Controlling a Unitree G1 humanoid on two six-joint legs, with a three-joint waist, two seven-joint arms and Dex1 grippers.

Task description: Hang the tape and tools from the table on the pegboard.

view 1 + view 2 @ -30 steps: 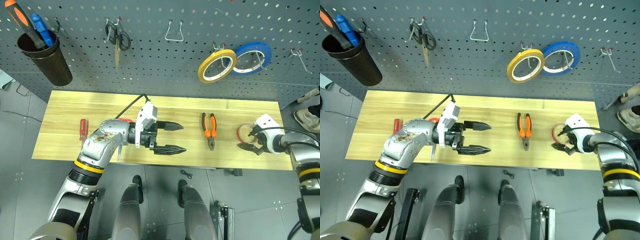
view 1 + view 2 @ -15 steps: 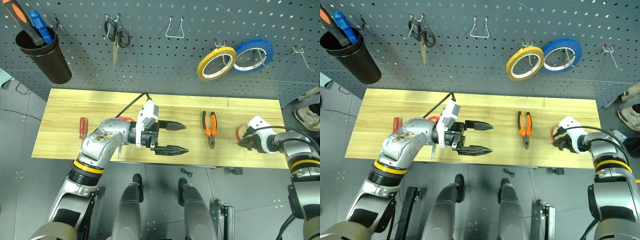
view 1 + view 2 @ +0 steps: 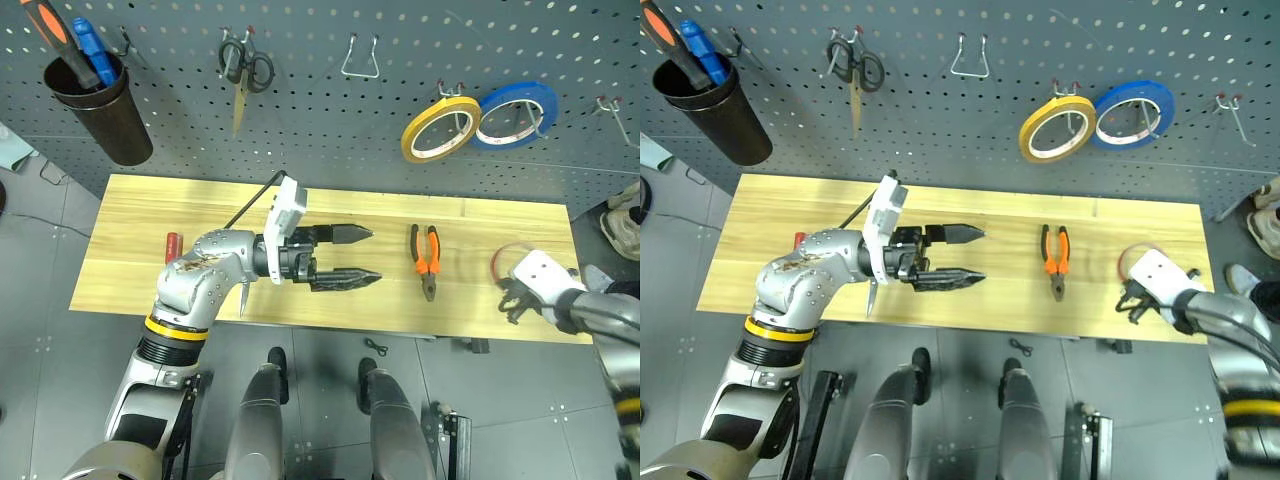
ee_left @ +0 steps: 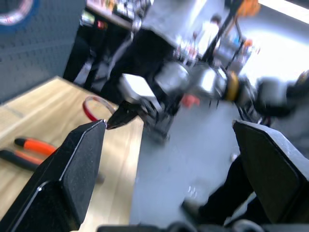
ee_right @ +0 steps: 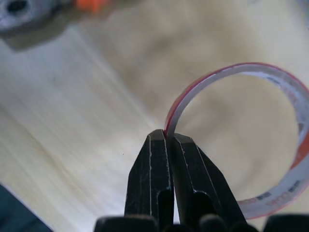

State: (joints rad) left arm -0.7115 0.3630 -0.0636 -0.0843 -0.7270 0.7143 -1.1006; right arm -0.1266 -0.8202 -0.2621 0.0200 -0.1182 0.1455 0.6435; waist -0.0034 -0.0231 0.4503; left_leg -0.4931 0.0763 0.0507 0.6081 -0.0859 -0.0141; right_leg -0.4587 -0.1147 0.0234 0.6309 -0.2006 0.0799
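With right gripper (image 5: pixel 166 137) clamped on the tape (image 5: pixel 251 140) rim & left gripper (image 3: pixel 355 255) fingers apart, we should lift it slow further up, w/o twisting.

Three tape rolls: red (image 3: pixel 508 262), yellow (image 3: pixel 440 128), blue (image 3: pixel 516 115). One pliers (image 3: pixel 426 259). One black scissors (image 3: pixel 243 74). Three screwdrivers: red (image 3: pixel 171 245), orange (image 3: pixel 52 28), blue (image 3: pixel 88 45).

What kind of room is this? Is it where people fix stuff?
Probably a workshop. A pegboard on the wall holds scissors and tape rolls on hooks, a cup holds screwdrivers, and pliers lie on a wooden workbench.
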